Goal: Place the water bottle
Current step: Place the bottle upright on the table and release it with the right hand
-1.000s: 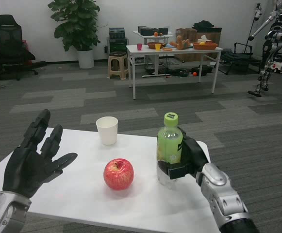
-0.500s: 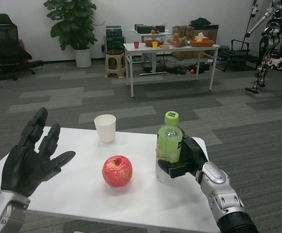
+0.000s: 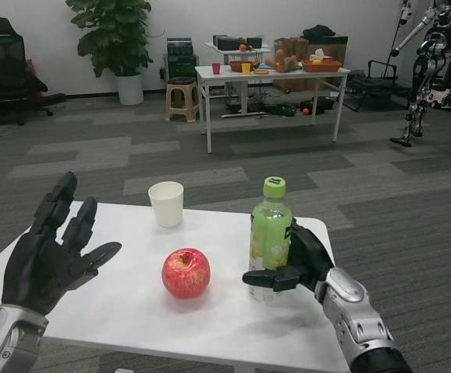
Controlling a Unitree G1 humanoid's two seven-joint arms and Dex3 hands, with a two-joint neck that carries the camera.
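Note:
The water bottle (image 3: 270, 233), with a green label and a green cap, stands upright on the white table (image 3: 132, 311) right of centre. My right hand (image 3: 301, 263) grips its lower part from the right, thumb stretched across the front near the base and fingers behind it. My left hand (image 3: 50, 252) hovers open over the table's left side, palm raised and fingers spread, holding nothing.
A red apple (image 3: 185, 273) lies just left of the bottle. A white paper cup (image 3: 166, 203) stands near the far edge. The table's right edge runs close past my right forearm. Beyond are carpet, another table, a plant and a chair.
The view has shifted slightly. My right thumb has straightened out leftward across the bottle's base. The bottle stays upright in the same spot; the left hand is unchanged.

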